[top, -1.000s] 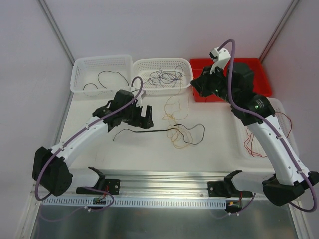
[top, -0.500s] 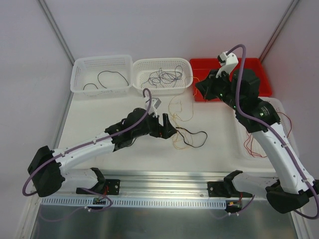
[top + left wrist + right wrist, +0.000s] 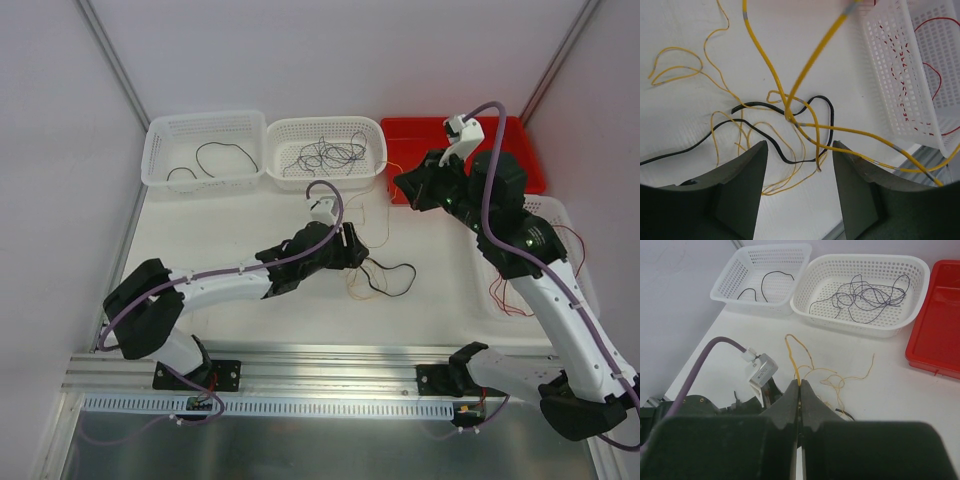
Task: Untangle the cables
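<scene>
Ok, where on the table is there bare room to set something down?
Bare: the table between the left basket and the left arm; also the strip between the yellow and black cables and the right basket. Crowded: the centre, where those cables sprawl at the left gripper, one yellow cable running up to the right gripper.

The flat white bench has a smooth, matt top. The thin yellow cables and thin black cables wear smooth plastic sheaths with a slight gloss. The white perforated plastic baskets show a soft sheen, and the red plastic tray is glossier. The fingers of the left hand look like dark, matt plastic. The long silver rail at the bench's near edge is brushed metal.
</scene>
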Action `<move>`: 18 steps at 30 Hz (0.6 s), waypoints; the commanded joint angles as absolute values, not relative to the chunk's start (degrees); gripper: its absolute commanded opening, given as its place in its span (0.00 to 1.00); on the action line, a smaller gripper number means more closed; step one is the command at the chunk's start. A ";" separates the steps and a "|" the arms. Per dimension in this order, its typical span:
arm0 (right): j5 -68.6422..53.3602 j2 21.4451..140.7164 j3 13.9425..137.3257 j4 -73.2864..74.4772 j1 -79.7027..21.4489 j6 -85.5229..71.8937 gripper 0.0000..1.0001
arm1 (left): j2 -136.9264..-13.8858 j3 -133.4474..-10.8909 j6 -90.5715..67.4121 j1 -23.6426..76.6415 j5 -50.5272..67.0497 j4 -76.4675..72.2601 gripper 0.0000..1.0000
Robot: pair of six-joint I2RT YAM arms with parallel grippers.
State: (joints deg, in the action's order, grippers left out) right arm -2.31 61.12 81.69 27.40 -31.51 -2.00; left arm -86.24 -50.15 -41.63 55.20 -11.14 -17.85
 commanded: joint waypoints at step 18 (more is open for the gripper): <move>5.45 57.83 83.67 31.55 -27.60 7.46 0.01 | -82.63 -43.52 -41.04 54.59 -21.01 -9.50 0.00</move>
State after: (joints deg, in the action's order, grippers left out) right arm 2.09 58.81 80.44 29.80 -29.45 3.36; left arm -86.50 -46.61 -42.52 55.64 -17.23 -15.97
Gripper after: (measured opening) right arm 0.018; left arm 0.006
